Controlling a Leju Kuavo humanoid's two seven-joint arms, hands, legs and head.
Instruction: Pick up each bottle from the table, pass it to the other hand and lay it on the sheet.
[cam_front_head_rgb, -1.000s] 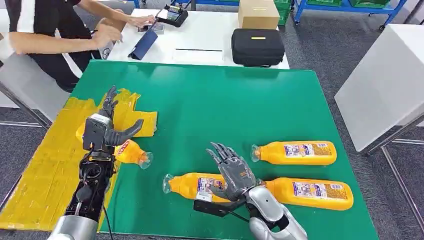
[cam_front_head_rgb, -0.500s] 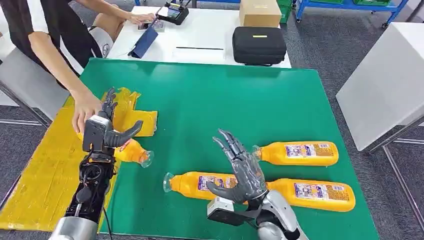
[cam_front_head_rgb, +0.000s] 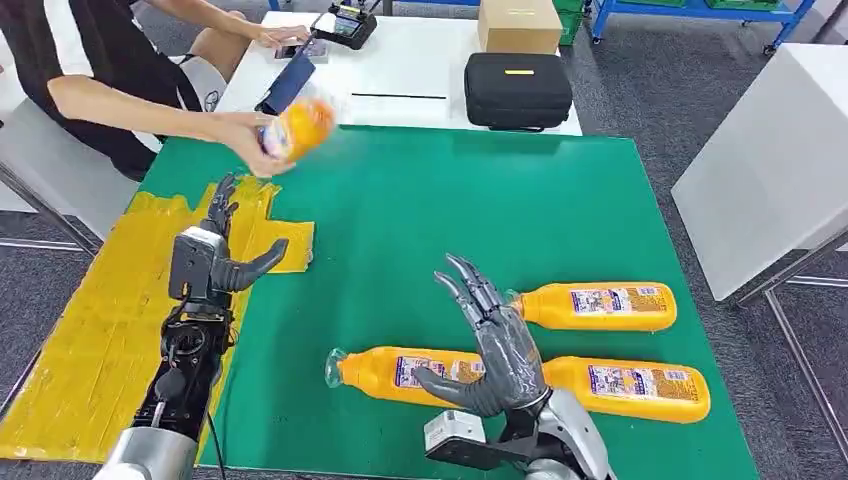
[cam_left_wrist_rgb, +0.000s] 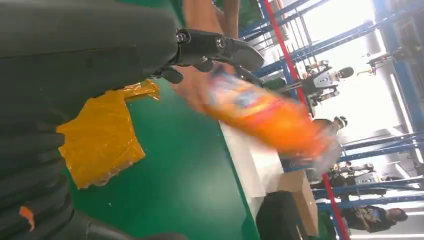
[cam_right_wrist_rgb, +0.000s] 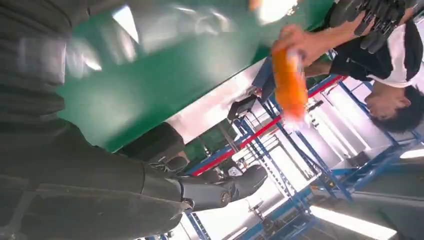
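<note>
Three orange bottles lie on the green table: one (cam_front_head_rgb: 400, 372) near the front middle, one (cam_front_head_rgb: 628, 388) at the front right, one (cam_front_head_rgb: 598, 306) behind it. My right hand (cam_front_head_rgb: 497, 345) is raised above the front-middle bottle, fingers spread, holding nothing. My left hand (cam_front_head_rgb: 215, 255) hovers open over the edge of the yellow sheet (cam_front_head_rgb: 110, 320), empty. A person's hand holds a fourth orange bottle (cam_front_head_rgb: 296, 128) in the air above the table's far left; the same bottle (cam_left_wrist_rgb: 262, 114) is blurred in the left wrist view and small (cam_right_wrist_rgb: 289, 82) in the right wrist view.
The person (cam_front_head_rgb: 90, 70) sits at the far left. Behind the green table stands a white table (cam_front_head_rgb: 400, 75) with a black case (cam_front_head_rgb: 516, 92), a cardboard box (cam_front_head_rgb: 517, 26) and a handheld device (cam_front_head_rgb: 345, 28). Another white table (cam_front_head_rgb: 770, 160) is at the right.
The person took the bottle that lay on the sheet by my left hand and lifted it away toward the far side. My right hand rose higher above the front-middle bottle.
</note>
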